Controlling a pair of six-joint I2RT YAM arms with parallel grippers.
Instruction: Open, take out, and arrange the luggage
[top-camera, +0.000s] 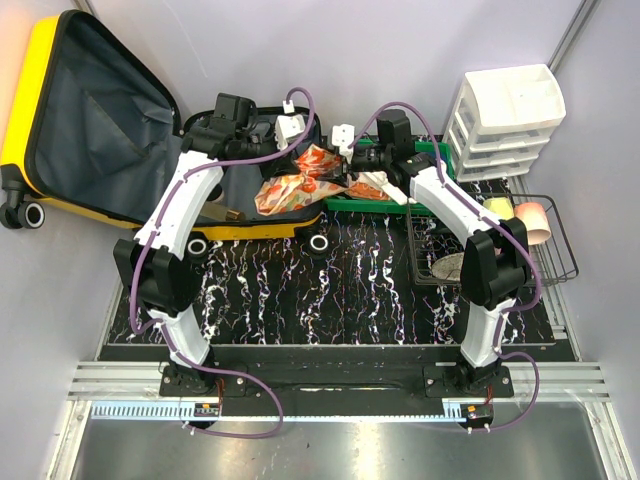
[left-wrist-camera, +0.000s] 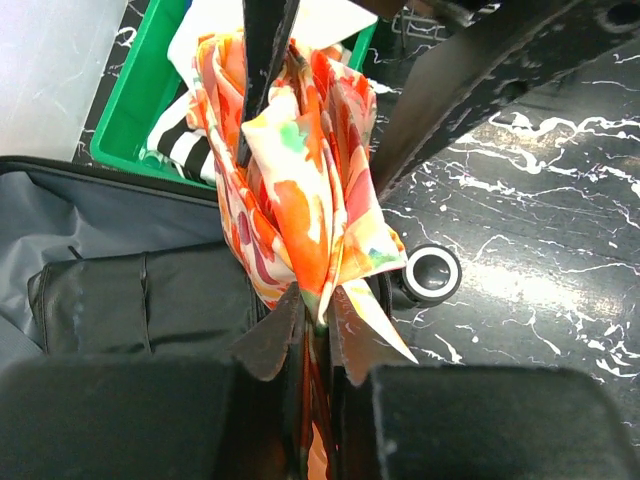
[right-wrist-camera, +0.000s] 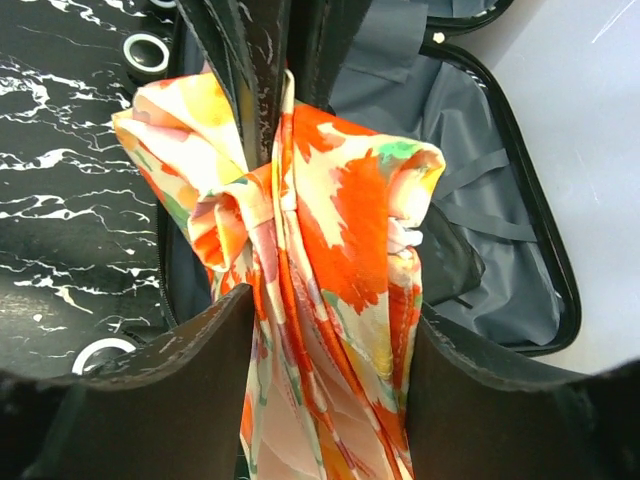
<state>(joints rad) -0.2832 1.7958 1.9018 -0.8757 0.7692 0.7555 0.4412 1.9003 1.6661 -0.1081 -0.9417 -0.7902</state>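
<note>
Yellow suitcase (top-camera: 40, 95) lying wide open at the far left of the surface (top-camera: 350, 290).
Its lid (top-camera: 100, 125) tilts up and back, showing dark grey cloth inside. The other half lies flat. The rim is black. Black-and-white wheels (top-camera: 35, 213) stick out at the near edge and the left corner.

Black, white-veined worktop (top-camera: 330, 290) carries the open yellow luggage (top-camera: 250, 231), its base flat beneath and left of the left tool (top-camera: 308, 150); a green tray (top-camera: 345, 204) sits under the right tool (top-camera: 352, 165), just beside the luggage; a wire basket (top-camera: 560, 262) rests right of that tool; white drawers (top-camera: 505, 120) stand beyond the basket.
</note>
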